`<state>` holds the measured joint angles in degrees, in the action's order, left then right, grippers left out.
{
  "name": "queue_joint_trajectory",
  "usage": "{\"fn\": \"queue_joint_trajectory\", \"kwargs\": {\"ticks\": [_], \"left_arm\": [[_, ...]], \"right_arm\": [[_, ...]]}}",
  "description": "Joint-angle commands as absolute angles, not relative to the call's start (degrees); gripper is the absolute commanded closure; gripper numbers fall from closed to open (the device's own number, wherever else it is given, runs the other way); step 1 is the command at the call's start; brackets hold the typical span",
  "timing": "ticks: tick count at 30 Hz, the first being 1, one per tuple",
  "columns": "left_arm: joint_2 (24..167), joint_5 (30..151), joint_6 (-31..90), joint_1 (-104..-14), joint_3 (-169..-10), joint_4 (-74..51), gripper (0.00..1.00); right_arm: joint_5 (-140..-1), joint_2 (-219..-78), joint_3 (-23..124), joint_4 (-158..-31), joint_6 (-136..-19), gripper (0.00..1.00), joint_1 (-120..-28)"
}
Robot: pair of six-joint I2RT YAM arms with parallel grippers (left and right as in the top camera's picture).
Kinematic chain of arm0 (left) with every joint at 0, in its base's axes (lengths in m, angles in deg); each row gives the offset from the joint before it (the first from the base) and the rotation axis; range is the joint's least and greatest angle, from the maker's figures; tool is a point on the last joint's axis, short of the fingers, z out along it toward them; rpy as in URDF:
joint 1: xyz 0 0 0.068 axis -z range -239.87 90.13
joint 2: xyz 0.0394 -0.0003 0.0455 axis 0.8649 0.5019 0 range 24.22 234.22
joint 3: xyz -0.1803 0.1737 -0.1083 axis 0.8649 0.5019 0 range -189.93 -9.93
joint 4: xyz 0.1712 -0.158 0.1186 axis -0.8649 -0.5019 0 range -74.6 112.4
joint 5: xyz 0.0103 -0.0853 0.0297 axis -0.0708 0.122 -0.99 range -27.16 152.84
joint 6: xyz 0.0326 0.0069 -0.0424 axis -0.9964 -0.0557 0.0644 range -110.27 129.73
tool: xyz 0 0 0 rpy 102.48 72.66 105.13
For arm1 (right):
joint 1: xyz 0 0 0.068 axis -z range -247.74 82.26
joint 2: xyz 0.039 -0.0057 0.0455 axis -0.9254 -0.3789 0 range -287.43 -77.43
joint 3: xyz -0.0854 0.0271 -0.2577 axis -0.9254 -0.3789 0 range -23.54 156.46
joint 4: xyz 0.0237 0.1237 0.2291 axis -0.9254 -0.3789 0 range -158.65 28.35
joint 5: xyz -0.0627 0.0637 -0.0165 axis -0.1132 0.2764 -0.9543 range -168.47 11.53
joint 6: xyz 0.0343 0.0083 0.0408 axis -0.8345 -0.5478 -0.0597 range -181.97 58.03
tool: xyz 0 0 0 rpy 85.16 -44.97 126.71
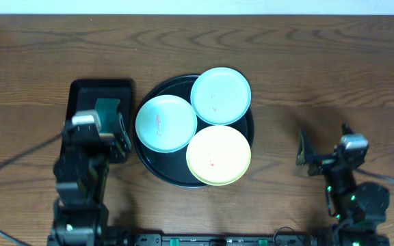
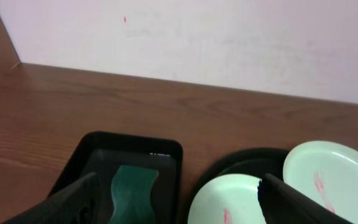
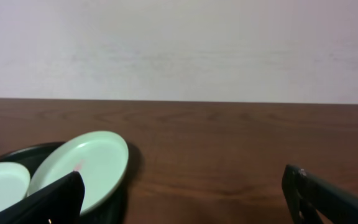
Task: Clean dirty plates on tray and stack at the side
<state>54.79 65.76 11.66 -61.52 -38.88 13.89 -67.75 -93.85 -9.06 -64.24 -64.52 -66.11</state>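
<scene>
Three plates lie on the round black tray (image 1: 150, 164) at the table's middle. One mint plate (image 1: 165, 123) is at the left, another mint plate (image 1: 220, 96) at the back right, and a yellow plate (image 1: 218, 155) at the front right. Each has a small red smudge. My left gripper (image 1: 103, 130) is open and empty over the small rectangular tray, left of the plates. My right gripper (image 1: 320, 156) is open and empty over bare table, right of the tray. The left wrist view shows two mint plates (image 2: 229, 199) (image 2: 334, 174). The right wrist view shows two mint plates (image 3: 89, 165).
A small rectangular black tray (image 1: 81, 92) holding a teal sponge (image 1: 107, 109) stands left of the round tray; the sponge also shows in the left wrist view (image 2: 132, 193). Cables run from both arm bases at the table's front edge. A pale wall lies behind the table.
</scene>
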Motion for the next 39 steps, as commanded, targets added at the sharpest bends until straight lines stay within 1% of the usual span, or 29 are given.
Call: {"fn": "queue_joint_trajectory", "kwargs": {"ticks": [1,5,10,12,16,18,20,23,25,30,32,36,37,39], "left_arm": [[62.77,67.09,8.52,-61.35,-49.11,8.92,0.19],[71.40,70.83,5.41,-61.35,-60.06,0.29,0.19],[82.68,71.04,5.24,-62.02,-75.52,-13.33,0.19],[87.36,72.79,4.80,-62.86,-82.16,-19.25,0.19],[96.25,80.95,1.83,-64.71,-94.90,-31.62,0.19],[98.94,83.61,1.87,-64.73,-98.36,-34.57,0.19],[99.79,86.65,1.87,-64.67,-98.77,-34.72,0.19],[99.93,87.96,1.96,-64.67,-98.77,-36.34,0.19],[99.79,87.98,4.34,-64.67,-98.77,-36.93,0.19],[99.77,87.92,5.09,-64.67,-98.77,-37.17,0.19],[99.77,87.90,5.06,-64.69,-98.77,-37.11,0.19],[99.90,86.39,5.30,-64.69,-98.77,-37.22,0.19],[100.08,84.09,7.23,-64.69,-98.77,-37.33,0.19],[100.60,75.68,13.83,-64.69,-98.77,-37.57,0.19]], "right_arm": [[-65.85,-102.42,-0.69,-65.72,-65.09,0.01,-66.65],[-62.20,-113.33,9.32,-70.55,-65.09,0.01,-66.65],[-56.97,-126.22,22.54,-79.69,-65.09,0.01,-66.65],[-55.16,-131.40,28.53,-85.29,-65.09,0.01,-66.65],[-53.30,-142.22,41.91,-99.05,-65.04,0.01,-66.65],[-53.32,-146.66,47.76,-105.35,-64.47,0.01,-66.65],[-53.34,-150.11,52.11,-109.63,-64.43,0.01,-66.65],[-53.28,-152.72,54.02,-108.91,-64.47,0.01,-66.68],[-52.91,-153.48,53.95,-109.04,-65.15,0.01,-66.68],[-47.42,-155.03,53.93,-107.12,-67.69,0.01,-66.89],[-47.44,-155.86,53.93,-106.62,-68.45,0.05,-67.99],[-50.61,-158.44,53.95,-105.90,-74.03,0.12,-72.38],[-51.36,-159.34,54.10,-105.61,-75.47,0.15,-73.67],[-52.25,-161.96,55.02,-104.89,-78.44,0.21,-76.73]]}}
